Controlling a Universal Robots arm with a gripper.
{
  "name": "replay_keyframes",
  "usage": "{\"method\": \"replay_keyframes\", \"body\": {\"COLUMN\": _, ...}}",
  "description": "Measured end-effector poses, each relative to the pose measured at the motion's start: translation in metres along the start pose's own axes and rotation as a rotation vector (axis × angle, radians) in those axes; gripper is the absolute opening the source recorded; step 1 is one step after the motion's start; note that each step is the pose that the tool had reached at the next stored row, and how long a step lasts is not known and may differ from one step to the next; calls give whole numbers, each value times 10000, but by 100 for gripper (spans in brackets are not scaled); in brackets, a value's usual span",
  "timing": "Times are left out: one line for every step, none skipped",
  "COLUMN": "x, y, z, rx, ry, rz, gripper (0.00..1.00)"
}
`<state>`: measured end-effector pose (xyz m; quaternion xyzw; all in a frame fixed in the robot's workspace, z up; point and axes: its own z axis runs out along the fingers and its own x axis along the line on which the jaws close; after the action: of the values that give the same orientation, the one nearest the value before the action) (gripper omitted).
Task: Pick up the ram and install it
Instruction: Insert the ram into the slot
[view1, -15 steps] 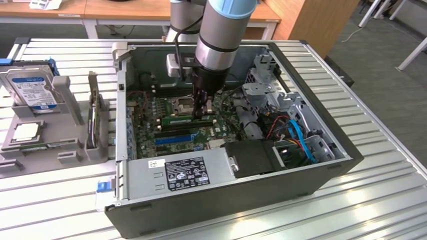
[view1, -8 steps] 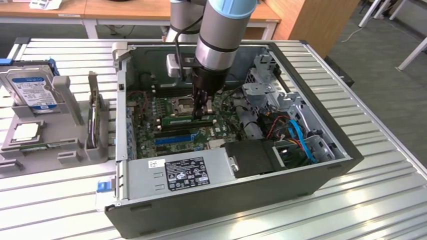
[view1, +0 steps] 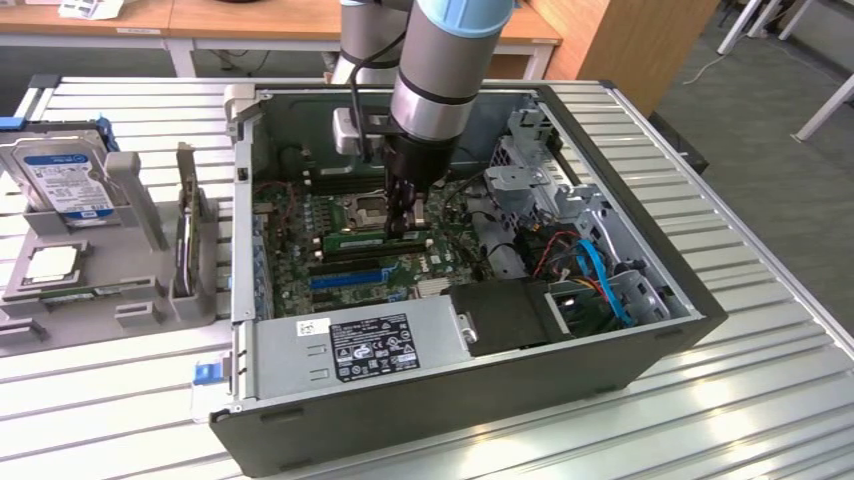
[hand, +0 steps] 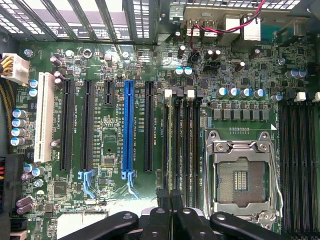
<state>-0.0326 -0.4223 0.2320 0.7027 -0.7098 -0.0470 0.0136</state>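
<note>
An open black desktop computer case (view1: 534, 400) is laid on its side on a slatted metal surface (view1: 747, 400). A grey and light-blue robot arm (view1: 447, 60) is extended down into the case, over the green motherboard (view1: 287, 250).

The ram, a long thin green circuit-board stick (view1: 367, 241), is seen standing on edge along a black memory slot. It is just beside the empty silver processor socket (view1: 363, 210). The arm's black jaws are held together, with no gap visible between the fingertips (hand: 164, 207). The fingertips are placed at the ram's upper edge, near its end towards the exterior view's right. Whether they press on it cannot be told.

From the wrist view, the fingertips are seen above the row of black memory slots (hand: 192, 150). That row lies between the processor socket and a long blue expansion slot (hand: 129, 130).

Inside the case, a grey power supply with a black label (view1: 367, 345) is mounted along the near wall. On the exterior view's left, a grey plastic holder (view1: 134, 300) is set on the surface. It carries a hard drive with a blue and white label (view1: 64, 180), a square silver processor chip (view1: 51, 262) and a dark expansion card standing on edge (view1: 191, 235).
</note>
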Motion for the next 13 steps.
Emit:
{"method": "replay_keyframes", "body": {"x": 0, "y": 0, "z": 0, "rx": 0, "ry": 0, "rz": 0, "gripper": 12}}
{"method": "replay_keyframes", "body": {"x": 0, "y": 0, "z": 0, "rx": 0, "ry": 0, "rz": 0, "gripper": 12}}
{"method": "replay_keyframes", "body": {"x": 0, "y": 0, "z": 0, "rx": 0, "ry": 0, "rz": 0, "gripper": 12}}
{"method": "replay_keyframes", "body": {"x": 0, "y": 0, "z": 0, "rx": 0, "ry": 0, "rz": 0, "gripper": 12}}
{"method": "replay_keyframes", "body": {"x": 0, "y": 0, "z": 0, "rx": -2, "ry": 0, "rz": 0, "gripper": 12}}
{"method": "replay_keyframes", "body": {"x": 0, "y": -1, "z": -1, "rx": -5, "ry": -1, "rz": 0, "gripper": 12}}
{"method": "replay_keyframes", "body": {"x": -1, "y": -3, "z": -3, "rx": -12, "ry": -1, "rz": -1, "gripper": 12}}
{"method": "replay_keyframes", "body": {"x": -1, "y": -4, "z": -7, "rx": -20, "ry": 1, "rz": -1, "gripper": 12}}
{"method": "replay_keyframes", "body": {"x": 0, "y": -4, "z": -12, "rx": -26, "ry": 3, "rz": 1, "gripper": 12}}
{"method": "replay_keyframes", "body": {"x": -1, "y": -3, "z": -19, "rx": -31, "ry": 2, "rz": 3, "gripper": 12}}
{"method": "replay_keyframes", "body": {"x": -1, "y": -2, "z": -26, "rx": -34, "ry": 2, "rz": 3, "gripper": 12}}
{"method": "replay_keyframes", "body": {"x": -2, "y": -3, "z": -30, "rx": -37, "ry": 2, "rz": 2, "gripper": 12}}
{"method": "replay_keyframes", "body": {"x": -2, "y": -3, "z": -30, "rx": -37, "ry": 0, "rz": 1, "gripper": 12}}
